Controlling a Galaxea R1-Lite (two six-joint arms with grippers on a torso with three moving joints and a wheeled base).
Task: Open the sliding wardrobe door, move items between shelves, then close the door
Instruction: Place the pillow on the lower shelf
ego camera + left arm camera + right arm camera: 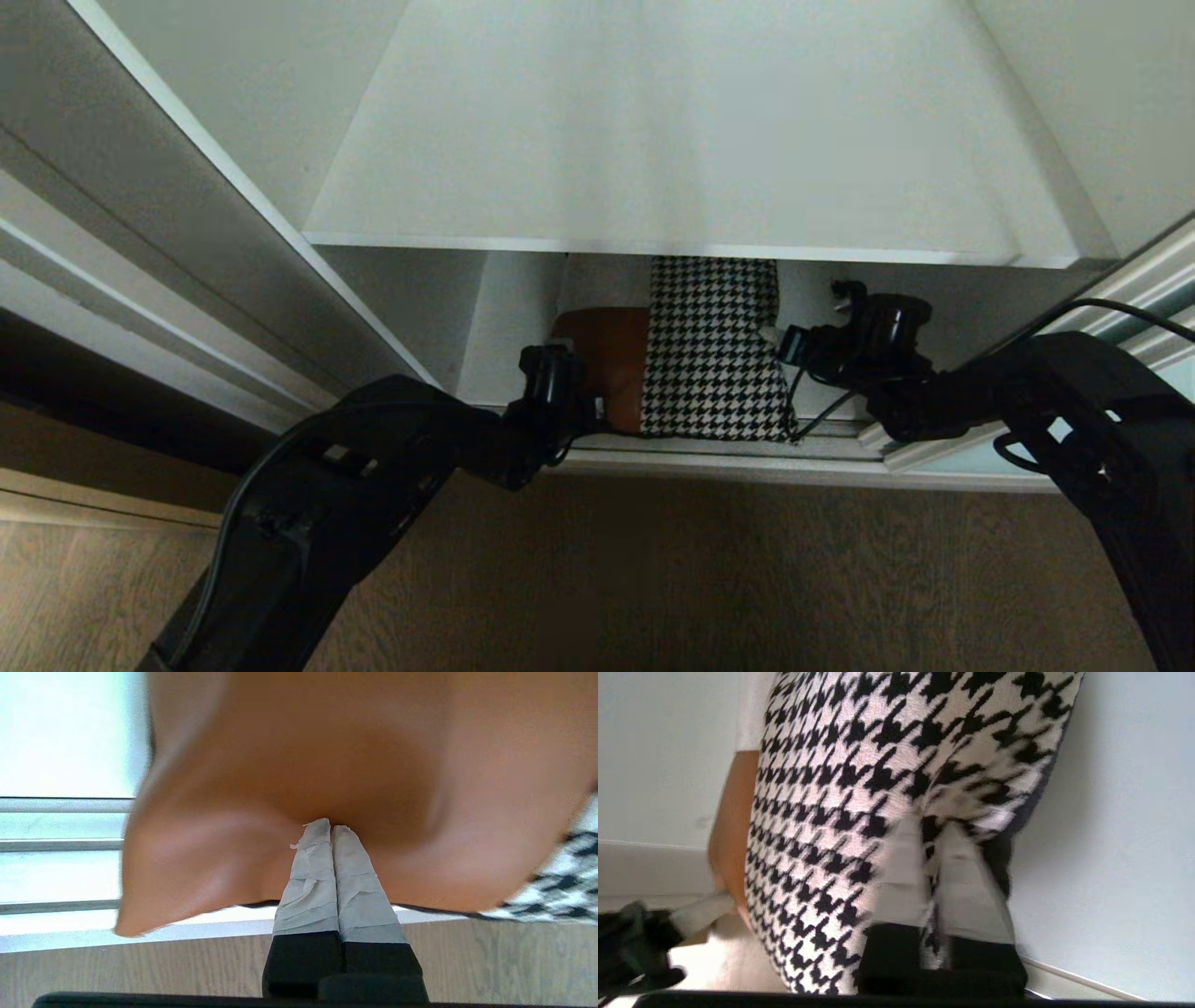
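Currently the left gripper pinches the rust-orange piece at the lower shelf front edge, the right gripper narrowly parted on the houndstooth piece; lift level, together.

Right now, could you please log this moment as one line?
left tool: shut on orange cloth | right tool: at houndstooth cloth | both below white shelf

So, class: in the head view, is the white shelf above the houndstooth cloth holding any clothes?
No. The white shelf shows only bare board, while the houndstooth cloth lies in the compartment below it.
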